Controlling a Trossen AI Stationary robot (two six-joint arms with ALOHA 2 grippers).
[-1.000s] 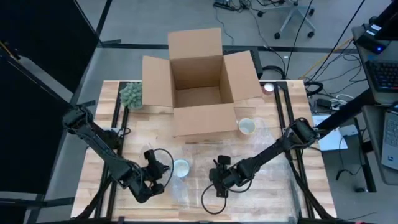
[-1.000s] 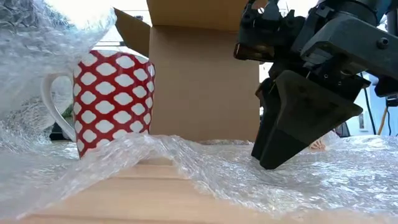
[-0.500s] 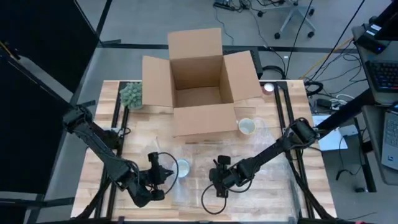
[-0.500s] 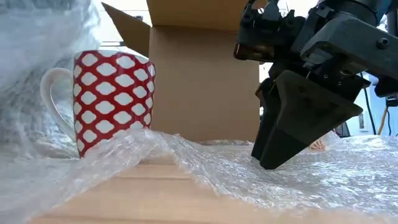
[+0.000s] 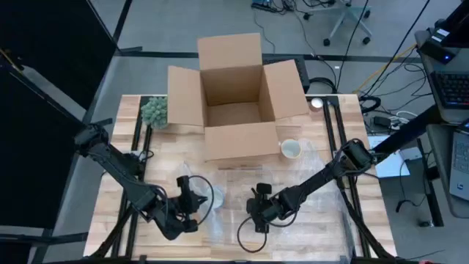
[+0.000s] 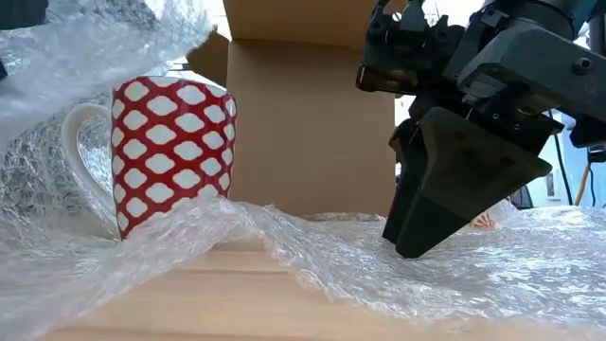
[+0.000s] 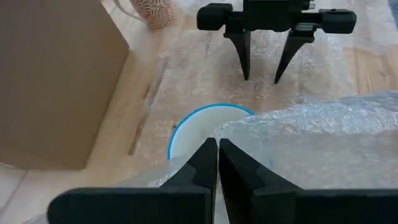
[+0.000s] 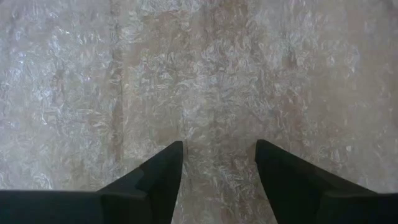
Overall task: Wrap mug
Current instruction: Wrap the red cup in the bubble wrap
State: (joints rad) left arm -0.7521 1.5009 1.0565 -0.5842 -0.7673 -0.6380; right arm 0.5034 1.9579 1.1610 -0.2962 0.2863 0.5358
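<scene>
Bubble wrap (image 6: 398, 265) over wooden table (image 5: 322, 220)

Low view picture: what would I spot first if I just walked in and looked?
The red mug with white diamond shapes, standing upright on the left with bubble wrap bunched around its foot. Next, the right arm's big dark pincer, open, pressing down on the wrap at the right. From above, the left pincer, shut on the wrap, lifts an edge over the mug, before the open cardboard box.
</scene>
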